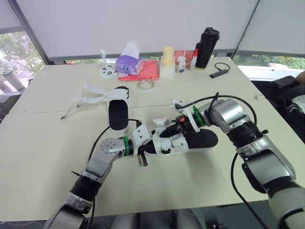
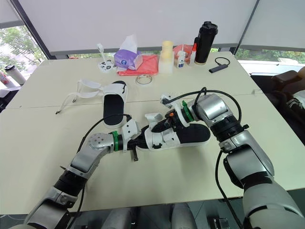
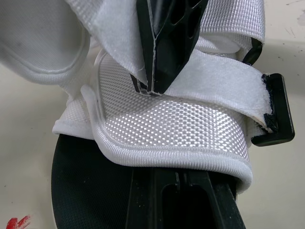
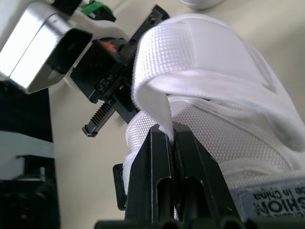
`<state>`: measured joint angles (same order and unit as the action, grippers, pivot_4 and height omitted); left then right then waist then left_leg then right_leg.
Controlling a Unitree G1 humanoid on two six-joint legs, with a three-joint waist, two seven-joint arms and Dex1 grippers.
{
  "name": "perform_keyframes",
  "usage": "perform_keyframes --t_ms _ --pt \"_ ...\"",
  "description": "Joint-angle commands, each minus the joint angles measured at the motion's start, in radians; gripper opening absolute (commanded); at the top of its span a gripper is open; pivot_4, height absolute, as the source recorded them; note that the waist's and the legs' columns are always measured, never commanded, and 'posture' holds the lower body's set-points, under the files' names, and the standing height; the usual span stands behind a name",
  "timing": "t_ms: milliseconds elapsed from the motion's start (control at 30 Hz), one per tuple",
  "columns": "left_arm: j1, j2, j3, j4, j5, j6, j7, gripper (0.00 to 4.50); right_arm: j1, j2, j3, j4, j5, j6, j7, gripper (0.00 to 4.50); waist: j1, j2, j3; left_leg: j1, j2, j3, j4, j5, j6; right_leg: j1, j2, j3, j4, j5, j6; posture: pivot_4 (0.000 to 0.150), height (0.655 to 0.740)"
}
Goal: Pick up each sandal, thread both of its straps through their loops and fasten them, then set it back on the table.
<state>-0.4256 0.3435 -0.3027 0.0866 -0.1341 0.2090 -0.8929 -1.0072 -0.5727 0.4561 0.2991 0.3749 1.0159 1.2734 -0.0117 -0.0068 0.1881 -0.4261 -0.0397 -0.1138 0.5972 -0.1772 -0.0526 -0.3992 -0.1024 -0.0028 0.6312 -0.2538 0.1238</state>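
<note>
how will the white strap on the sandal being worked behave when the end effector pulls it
Probably floppy: the strap folds over itself where the right end effector pinches it. Likely light, its woven webbing looks thin. The sandal could drag along, though the left end effector grips it.

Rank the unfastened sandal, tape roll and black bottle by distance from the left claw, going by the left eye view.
From the left claw:
1. Unfastened sandal, just beyond it, slightly left.
2. Tape roll, farther back, mid-table.
3. Black bottle, far edge, to the right.
</note>
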Motion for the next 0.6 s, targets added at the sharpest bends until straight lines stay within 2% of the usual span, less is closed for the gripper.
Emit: perform_keyframes --t_ms 33,367,600 --pt "0.02 0.003 -0.022 0.019 0.024 0.018 0.002 0.0 0.027 -0.037 -0.022 -0.105 -0.001 -0.019 0.01 0.03 0.001 0.0 0.0 0.0 0.0 0.0 0.0 0.0 0.0 0.0 0.0 0.0 0.0 0.0 0.0 0.15 0.74" --pt "0.014 0.0 -0.022 0.025 0.025 0.015 0.002 0.0 0.089 -0.084 -0.05 -0.323 0.049 0.076 -0.012 0.03 0.002 0.0 0.0 0.0 0.0 0.0 0.0 0.0 0.0 0.0 0.0 0.0 0.0 0.0 0.0 0.15 0.74" --pt "0.013 -0.002 -0.023 0.027 0.026 0.012 0.001 0.0 0.159 -0.08 -0.035 -0.38 -0.022 0.009 -0.132 0.03 0.001 0.0 0.0 0.0 0.0 0.0 0.0 0.0 0.0 0.0 0.0 0.0 -0.001 0.0 0.0 0.15 0.74"
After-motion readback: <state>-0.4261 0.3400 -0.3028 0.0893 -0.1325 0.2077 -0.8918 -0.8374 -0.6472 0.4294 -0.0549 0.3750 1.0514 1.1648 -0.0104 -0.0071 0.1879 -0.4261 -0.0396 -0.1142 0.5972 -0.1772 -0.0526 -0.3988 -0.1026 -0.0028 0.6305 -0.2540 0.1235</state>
